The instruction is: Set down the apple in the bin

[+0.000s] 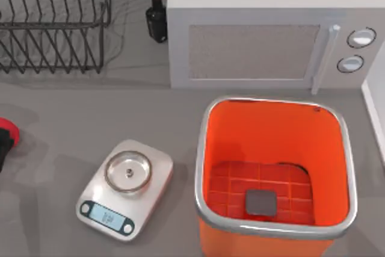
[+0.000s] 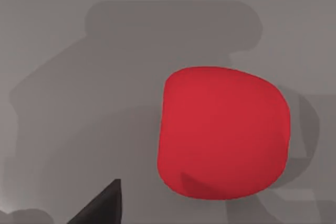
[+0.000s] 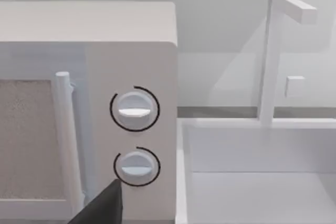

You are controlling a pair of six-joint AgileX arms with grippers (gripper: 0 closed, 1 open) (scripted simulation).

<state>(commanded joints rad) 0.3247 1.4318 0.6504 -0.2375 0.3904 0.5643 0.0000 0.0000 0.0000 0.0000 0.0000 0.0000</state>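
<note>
Apple (image 2: 223, 132) first: it sits on the bare table (image 1: 72, 118) at the far nine o'clock edge of the top view, a sliver of red (image 1: 7, 129) half cut off there, and your left wrist camera looks straight down on it with one dark fingertip (image 2: 102, 205) near it. You cannot tell from that whether the left jaws are spread or pressed together, so check before you descend. Centre them over the fruit and grip across its widest part, since a round skin is likely to slip. Then lift high: the bin (image 1: 207, 148) stands well apart toward four o'clock, and the kitchen scale (image 1: 124, 189) lies between. Clear the silvery rim before you lower and release. Your right arm looks parked by the microwave (image 3: 131, 66); its jaw state is equally unclear.
</note>
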